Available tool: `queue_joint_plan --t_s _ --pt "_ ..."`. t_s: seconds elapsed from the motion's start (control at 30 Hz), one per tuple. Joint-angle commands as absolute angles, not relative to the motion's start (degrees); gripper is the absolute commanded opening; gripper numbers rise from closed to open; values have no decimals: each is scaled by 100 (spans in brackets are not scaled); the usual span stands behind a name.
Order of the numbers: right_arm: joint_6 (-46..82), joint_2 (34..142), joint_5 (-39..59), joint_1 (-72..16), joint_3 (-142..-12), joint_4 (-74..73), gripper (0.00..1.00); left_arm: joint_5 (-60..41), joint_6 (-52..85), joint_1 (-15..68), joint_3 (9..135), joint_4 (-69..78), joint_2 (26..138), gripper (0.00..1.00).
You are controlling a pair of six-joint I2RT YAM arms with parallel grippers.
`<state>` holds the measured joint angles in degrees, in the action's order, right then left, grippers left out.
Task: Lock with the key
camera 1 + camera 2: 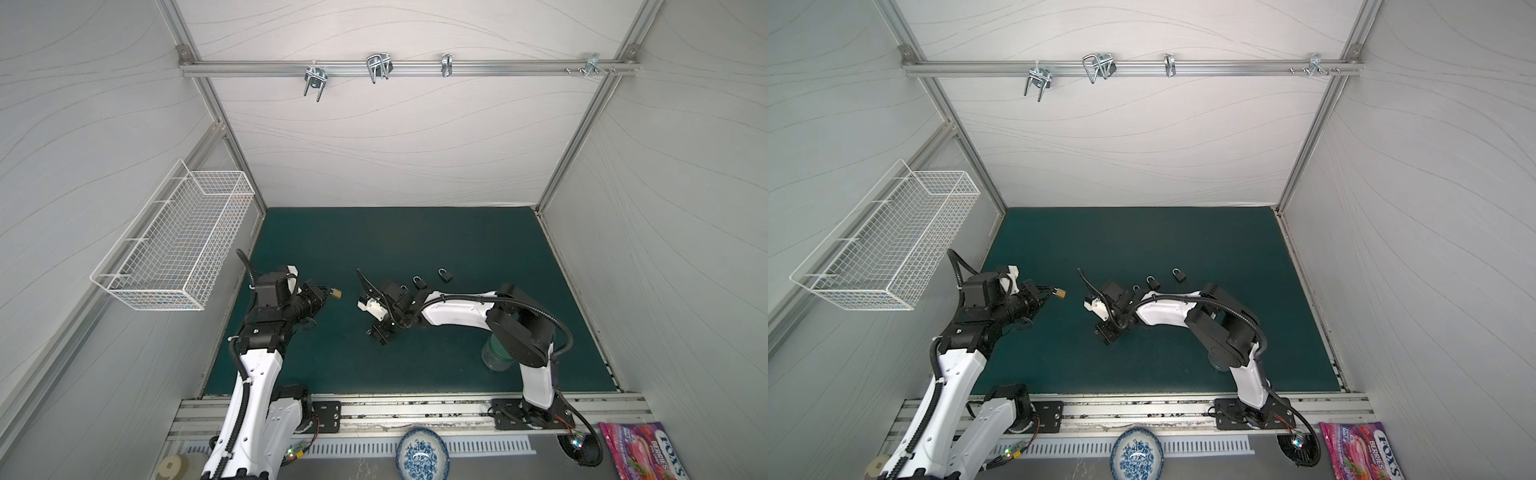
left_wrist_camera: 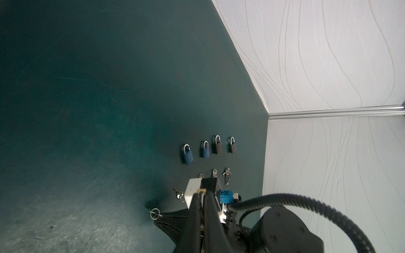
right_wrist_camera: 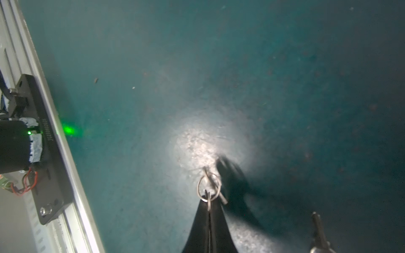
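Observation:
My left gripper [image 1: 326, 293] [image 1: 1050, 292] is shut on a small brass padlock [image 1: 337, 293] [image 1: 1061, 294] and holds it above the green mat, pointing toward the right arm. In the left wrist view only a brass edge of the padlock [image 2: 201, 190] shows between the closed fingers of the left gripper [image 2: 202, 195]. My right gripper [image 1: 380, 333] [image 3: 209, 200] points down at the mat near the middle and is shut on a key; its ring [image 3: 208, 187] and a second key hang past the fingertips. The two grippers are apart.
Several blue and black padlocks [image 2: 187, 153] [image 1: 444, 274] and loose keys [image 2: 226, 174] lie on the mat behind the right arm. A wire basket [image 1: 178, 245] hangs on the left wall. A clear jar [image 1: 496, 355], a patterned bowl [image 1: 422, 455] and a candy bag [image 1: 642, 451] sit at the front.

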<state>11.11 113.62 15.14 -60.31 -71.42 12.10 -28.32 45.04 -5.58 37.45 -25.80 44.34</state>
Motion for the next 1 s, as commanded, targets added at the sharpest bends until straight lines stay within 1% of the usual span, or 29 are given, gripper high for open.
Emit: queue_joint_plan --t_s 0.0,0.13,0.23,0.33,0.4,0.57,0.7,0.83,0.97 --pt "1066 11479 1660 -5949 -7227 1371 11 -2928 4521 -589 3793 -2379 4336 0" --pt "1109 11308 1670 -5835 -7168 1316 22 -2943 4564 -589 3793 -2357 4324 0" --pt "1111 10914 1729 -5747 -7092 1245 33 -2994 4562 -589 3823 -2340 4345 0" --pt "1064 10266 1769 -5616 -6863 1052 43 -3174 4560 -589 3823 -2212 4415 0" --pt "961 9695 1767 -5520 -6578 833 47 -3395 4581 -589 3828 -1992 4486 0" --pt "432 8299 1415 -5304 -5949 655 62 -4136 4683 -508 3988 -1346 4804 0" --pt "-139 7557 1096 -5265 -5816 923 72 -3858 4443 93 4388 -1525 4994 0" --pt "-485 7284 776 -5273 -6105 1568 80 -3370 4577 945 4681 -1491 5291 0" --pt "-598 7234 686 -5299 -6240 1851 81 -2924 4726 1682 4792 -1267 5511 0"
